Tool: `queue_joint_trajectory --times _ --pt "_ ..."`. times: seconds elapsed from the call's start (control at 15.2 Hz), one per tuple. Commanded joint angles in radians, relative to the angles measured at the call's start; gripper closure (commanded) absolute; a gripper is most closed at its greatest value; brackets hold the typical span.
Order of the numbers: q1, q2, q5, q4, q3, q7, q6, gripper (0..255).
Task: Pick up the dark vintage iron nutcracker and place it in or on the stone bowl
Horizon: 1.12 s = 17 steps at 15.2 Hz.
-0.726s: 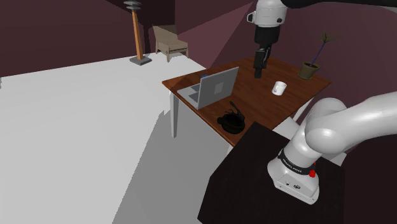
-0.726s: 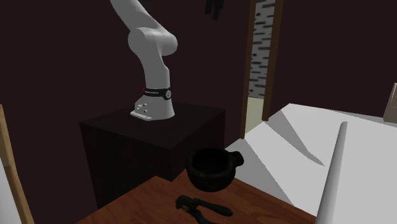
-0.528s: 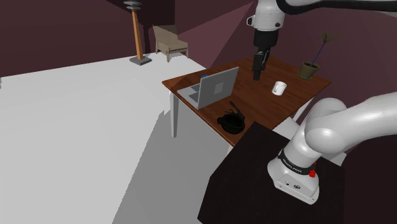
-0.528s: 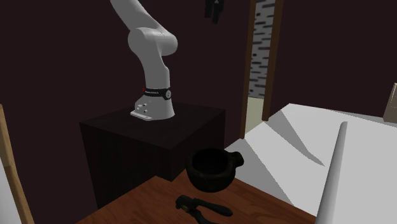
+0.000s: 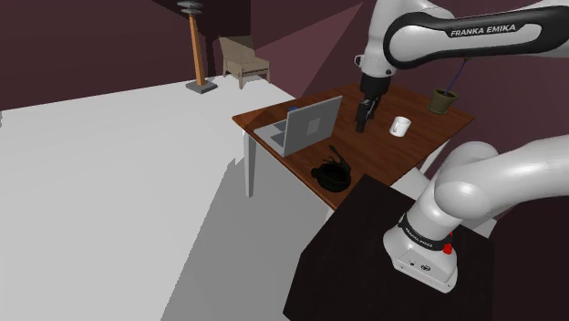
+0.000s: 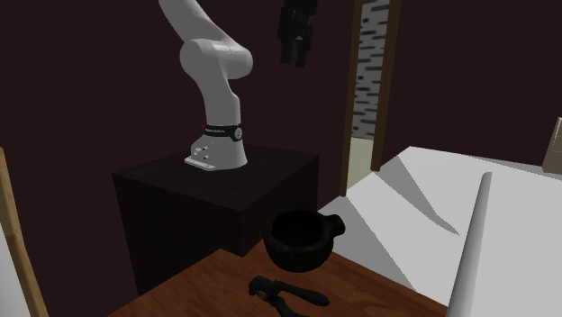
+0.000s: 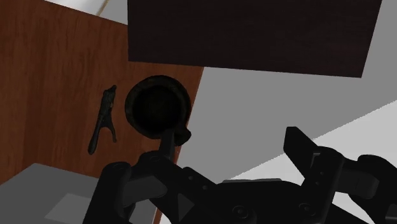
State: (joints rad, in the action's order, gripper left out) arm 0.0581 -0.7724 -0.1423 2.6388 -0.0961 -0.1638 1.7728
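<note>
It was a home, probably a living room: an armchair and floor lamp stood by maroon walls, and a wooden table carried a laptop at one edge, a mug, and a plant at its far corner.

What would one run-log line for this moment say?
hand open, above table | nutcracker lying beside bowl | nothing held
</note>
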Motion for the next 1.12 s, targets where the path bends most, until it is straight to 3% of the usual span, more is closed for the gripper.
queue_joint_trajectory --times 0.0,0.66,1.06 --pt "0.022 0.026 -0.024 0.037 -0.031 -0.011 0.086 0" --pt "0.118 0.268 -0.121 0.167 -0.193 -0.057 0.559 0" --pt "0.129 0.526 -0.100 0.158 -0.305 -0.124 0.866 0"
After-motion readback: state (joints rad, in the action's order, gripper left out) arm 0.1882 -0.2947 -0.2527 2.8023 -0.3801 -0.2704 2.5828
